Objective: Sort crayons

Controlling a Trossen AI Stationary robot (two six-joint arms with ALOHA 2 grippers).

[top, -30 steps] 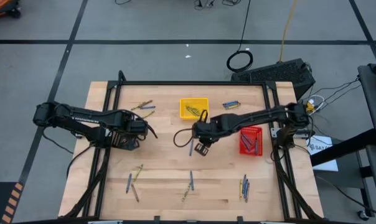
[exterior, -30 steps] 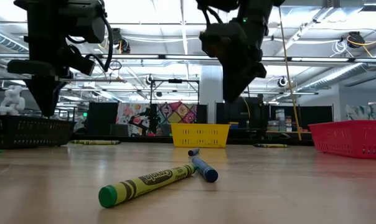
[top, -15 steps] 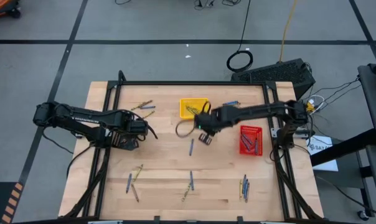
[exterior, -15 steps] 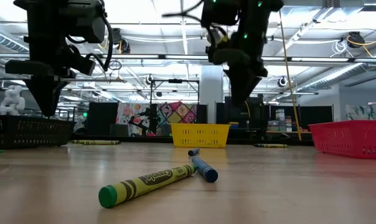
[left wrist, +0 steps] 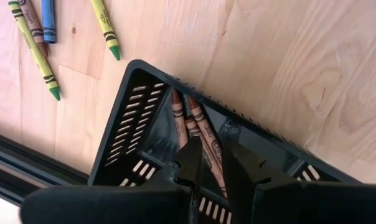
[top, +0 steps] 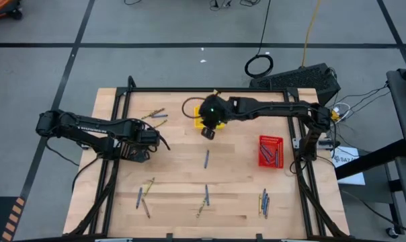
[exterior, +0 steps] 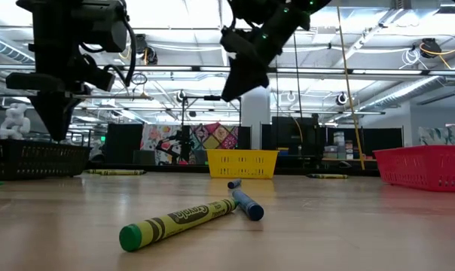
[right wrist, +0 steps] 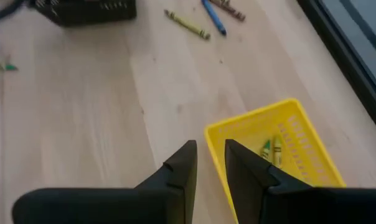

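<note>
Moved since the earlier frame: right tool (top: 208, 132), from mid-desk over to the near-left corner of the yellow tray (top: 217, 109).

Left to right:
- Left tool (top: 137, 153): above the black tray (left wrist: 129, 134), which holds brown crayons (left wrist: 202, 134); fingers (left wrist: 192, 163) a narrow gap apart, nothing seen between them.
- Loose crayons (top: 154, 117) beyond the black tray; more loose crayons (top: 144, 198) along the near desk (top: 176, 168) edge; a blue crayon (top: 206, 158) lying mid-desk.
- Right tool: fingers (right wrist: 183, 169) slightly parted, empty; yellow-green crayons (right wrist: 271, 149) lie in the yellow tray.
- Red tray (top: 270, 150): holds blue crayons.
</note>
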